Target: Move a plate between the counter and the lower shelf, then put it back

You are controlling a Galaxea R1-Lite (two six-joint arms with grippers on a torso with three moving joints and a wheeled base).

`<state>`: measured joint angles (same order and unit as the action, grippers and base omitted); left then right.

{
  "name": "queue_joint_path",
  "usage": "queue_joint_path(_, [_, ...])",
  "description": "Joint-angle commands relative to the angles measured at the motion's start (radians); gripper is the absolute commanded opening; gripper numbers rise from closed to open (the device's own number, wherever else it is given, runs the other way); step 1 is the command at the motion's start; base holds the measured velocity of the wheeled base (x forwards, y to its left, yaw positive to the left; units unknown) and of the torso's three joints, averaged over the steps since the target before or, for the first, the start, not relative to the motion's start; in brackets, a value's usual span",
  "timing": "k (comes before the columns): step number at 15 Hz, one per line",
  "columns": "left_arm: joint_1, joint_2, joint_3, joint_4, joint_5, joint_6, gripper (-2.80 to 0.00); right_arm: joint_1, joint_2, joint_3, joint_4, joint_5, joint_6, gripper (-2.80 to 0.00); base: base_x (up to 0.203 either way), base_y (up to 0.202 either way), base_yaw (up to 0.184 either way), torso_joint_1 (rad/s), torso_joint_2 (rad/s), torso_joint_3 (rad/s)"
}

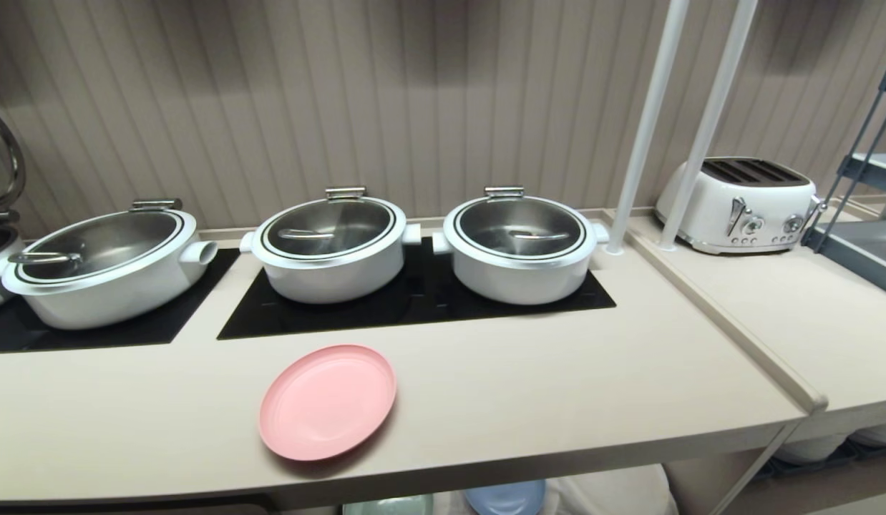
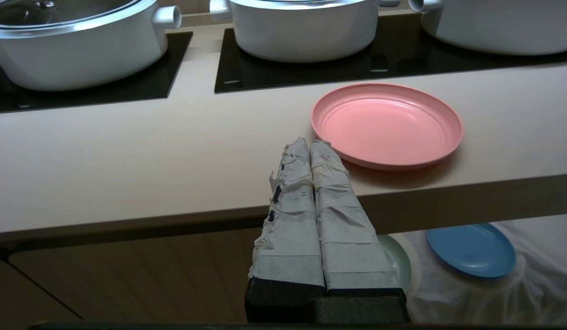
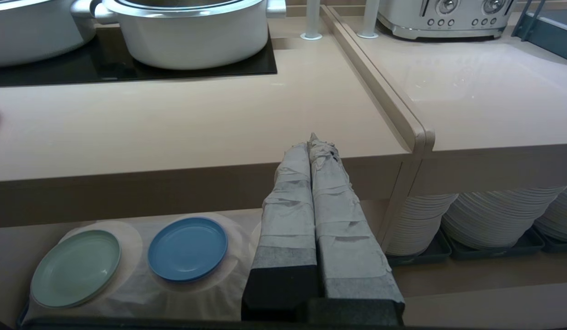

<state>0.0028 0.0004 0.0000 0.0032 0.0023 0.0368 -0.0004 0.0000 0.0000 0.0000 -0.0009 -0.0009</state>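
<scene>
Plate (image 1: 328, 402) lies flat on the counter (image 1: 557, 372) near its front edge, before the pots. From the left wrist, the left gripper (image 2: 309, 143) is closed and empty, apparently just short of the rim. From the right wrist, the right gripper (image 3: 314, 140) is closed too, above the lower shelf (image 3: 128, 284).

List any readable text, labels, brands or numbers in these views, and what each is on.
None can be read.
Toaster: knobs and buttons on its front, any markings too small to read.
Pots: no lettering visible.
Plate, counter, blue plate, mint-green plate: plain, no print.
</scene>
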Motion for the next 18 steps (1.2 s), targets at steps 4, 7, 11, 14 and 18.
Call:
queue_joint_path(4, [0.0, 0.0, 0.0, 0.0, 0.001, 0.0, -2.8, -0.001, 0.0, 0.0, 0.0, -0.001, -0.001, -2.8, 0.0, 0.0, 0.0, 0.0, 0.0, 0.0])
queue_joint_path(7, [0.0, 0.0, 0.0, 0.0, 0.001, 0.0, -2.8, 0.0, 0.0, 0.0, 0.0, 0.0, -0.001, -2.8, 0.0, 0.0, 0.0, 0.0, 0.0, 0.0])
queue_joint_path(11, [0.0, 0.0, 0.0, 0.0, 0.001, 0.0, -2.8, 0.0, 0.0, 0.0, 0.0, -0.001, -0.001, -2.8, 0.0, 0.0, 0.0, 0.0, 0.0, 0.0])
queue_joint_path(14, [0.0, 0.0, 0.0, 0.0, 0.001, 0.0, -2.8, 0.0, 0.0, 0.0, 0.0, -0.001, -0.001, -2.8, 0.0, 0.0, 0.0, 0.0, 0.0, 0.0])
queue_joint_path(18, [0.0, 0.0, 0.0, 0.0, 0.001, -0.002, -2.8, -0.001, 0.0, 0.0, 0.0, 0.0, -0.001, -2.8, 0.0, 0.0, 0.0, 0.0, 0.0, 0.0])
